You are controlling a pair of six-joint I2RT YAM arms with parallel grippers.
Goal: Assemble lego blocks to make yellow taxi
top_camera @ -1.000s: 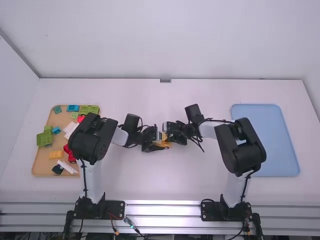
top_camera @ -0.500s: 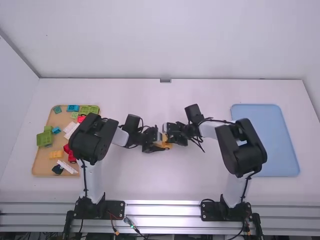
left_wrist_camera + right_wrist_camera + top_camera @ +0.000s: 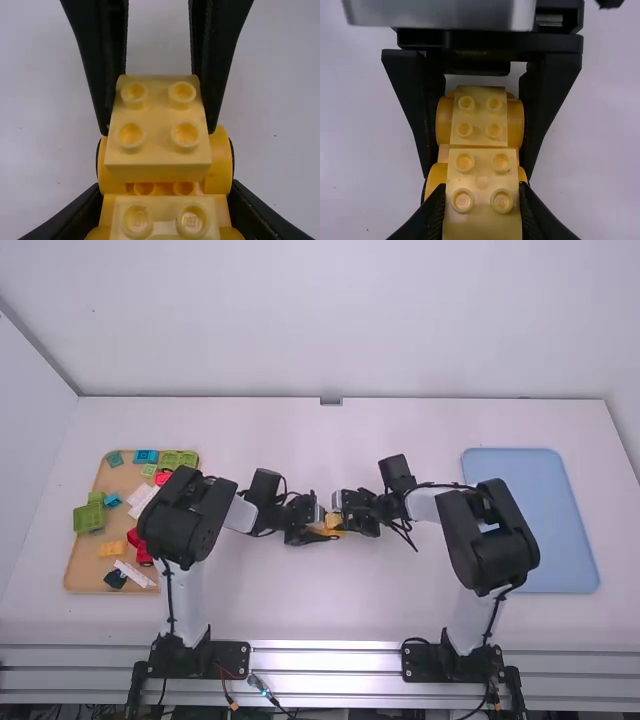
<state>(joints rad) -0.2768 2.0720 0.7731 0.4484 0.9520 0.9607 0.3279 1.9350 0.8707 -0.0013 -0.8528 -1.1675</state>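
Just left of the table's middle in the high view, my left gripper (image 3: pixel 312 530) and my right gripper (image 3: pixel 346 512) face each other over yellow blocks (image 3: pixel 333 522). In the left wrist view, my left gripper (image 3: pixel 166 191) is closed around the sides of a yellow base with rounded wheel-like ends (image 3: pixel 220 160); a yellow block (image 3: pixel 165 215) sits on its near part. Over the base's far part is a yellow four-stud brick (image 3: pixel 157 150). My right gripper (image 3: pixel 482 192) is shut on that brick (image 3: pixel 482 172) in the right wrist view; whether its underside touches the base is hidden.
A tan tray (image 3: pixel 85 565) with green, blue, red, white, orange and dark blocks lies at the left, partly under the left arm. At the right is a light blue tray (image 3: pixel 540 510), its near left edge close to the right arm.
My right arm and gripper have shifted slightly to the right in the high view, uncovering more of the yellow blocks. My left arm has stayed in place.
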